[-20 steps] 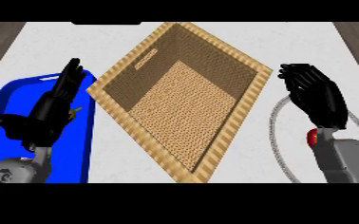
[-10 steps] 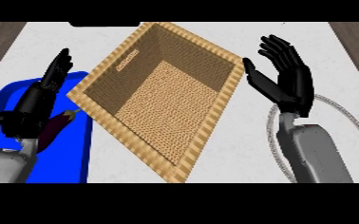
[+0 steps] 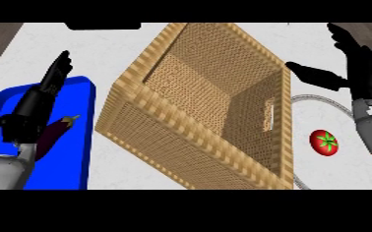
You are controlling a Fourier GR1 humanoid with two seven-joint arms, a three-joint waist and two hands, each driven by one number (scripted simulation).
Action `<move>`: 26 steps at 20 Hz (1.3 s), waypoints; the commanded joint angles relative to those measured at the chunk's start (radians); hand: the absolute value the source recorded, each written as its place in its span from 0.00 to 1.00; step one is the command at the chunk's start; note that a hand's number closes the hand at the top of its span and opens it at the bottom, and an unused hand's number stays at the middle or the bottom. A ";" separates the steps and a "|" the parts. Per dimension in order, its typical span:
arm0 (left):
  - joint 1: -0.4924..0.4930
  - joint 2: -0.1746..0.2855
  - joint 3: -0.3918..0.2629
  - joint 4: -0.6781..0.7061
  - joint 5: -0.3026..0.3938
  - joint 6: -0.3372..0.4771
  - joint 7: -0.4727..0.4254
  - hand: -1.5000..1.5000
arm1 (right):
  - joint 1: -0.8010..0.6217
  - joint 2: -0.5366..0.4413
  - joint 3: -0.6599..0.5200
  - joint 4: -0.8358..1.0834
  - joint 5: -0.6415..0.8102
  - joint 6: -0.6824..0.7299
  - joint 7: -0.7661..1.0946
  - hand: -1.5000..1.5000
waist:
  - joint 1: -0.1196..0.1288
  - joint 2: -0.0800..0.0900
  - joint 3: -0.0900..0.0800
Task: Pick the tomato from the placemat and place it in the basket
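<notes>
A red tomato (image 3: 324, 142) with a green stem lies on a pale placemat (image 3: 308, 118) with a grey rim at the right. A large woven basket (image 3: 205, 105) fills the middle, its open inside showing nothing in it. My right hand (image 3: 350, 71) is up at the right edge, fingers straight and spread, above and apart from the tomato. At the left my left hand (image 3: 38, 103) rests with fingers straight over a blue tray.
A blue tray (image 3: 75, 142) lies at the left with a dark purple eggplant (image 3: 53, 131) on it, partly behind my left hand. A dark object (image 3: 102, 25) shows at the top edge. The counter is white.
The basket has been turned and tipped, and the tomato has come into sight. My right hand has moved toward the right edge.
</notes>
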 commanded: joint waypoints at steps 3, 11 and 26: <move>0.004 -0.006 -0.007 0.008 -0.008 -0.001 0.000 0.50 | -0.084 -0.229 0.124 -0.048 -0.042 0.450 0.261 0.00 | 0.013 0.002 0.001; -0.034 -0.027 0.001 0.023 -0.017 -0.013 -0.006 0.50 | -0.224 -0.336 0.039 -0.116 -0.399 0.885 0.565 0.00 | 0.019 0.015 0.013; 0.023 -0.044 0.058 -0.041 -0.035 -0.085 0.005 0.50 | -0.033 -0.365 0.015 -0.076 -0.357 0.951 0.460 0.00 | 0.032 0.018 0.015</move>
